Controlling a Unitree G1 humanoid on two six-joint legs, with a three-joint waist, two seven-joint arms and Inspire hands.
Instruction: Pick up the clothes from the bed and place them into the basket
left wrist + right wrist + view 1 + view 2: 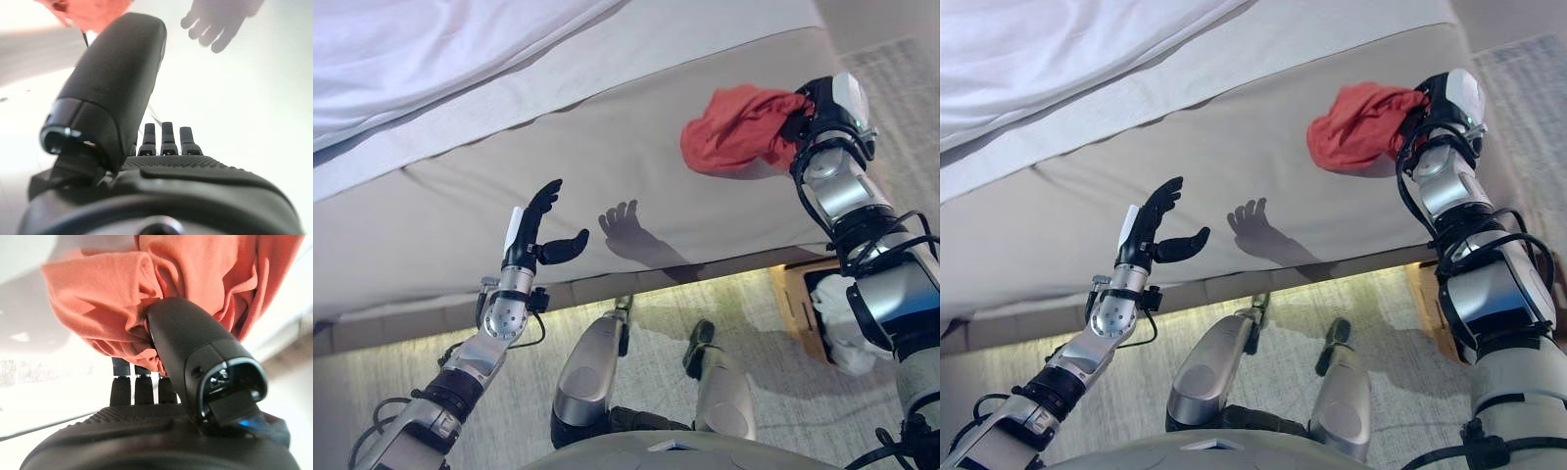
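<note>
The red-orange garment (736,128) is bunched up in the right hand (808,116), fingers and thumb clamped into the cloth, and it's hanging over the right part of the beige bed (460,211) near its front edge. Can't tell if the lowest folds touch the mattress. Down on the floor to the right, half hidden behind the right arm, sits the wooden basket (799,305) with something white (842,333) in it. The left hand (536,233) is over on the left near the bed's edge, fingers spread, holding nothing. White bedding (431,49) lies across the far side.
</note>
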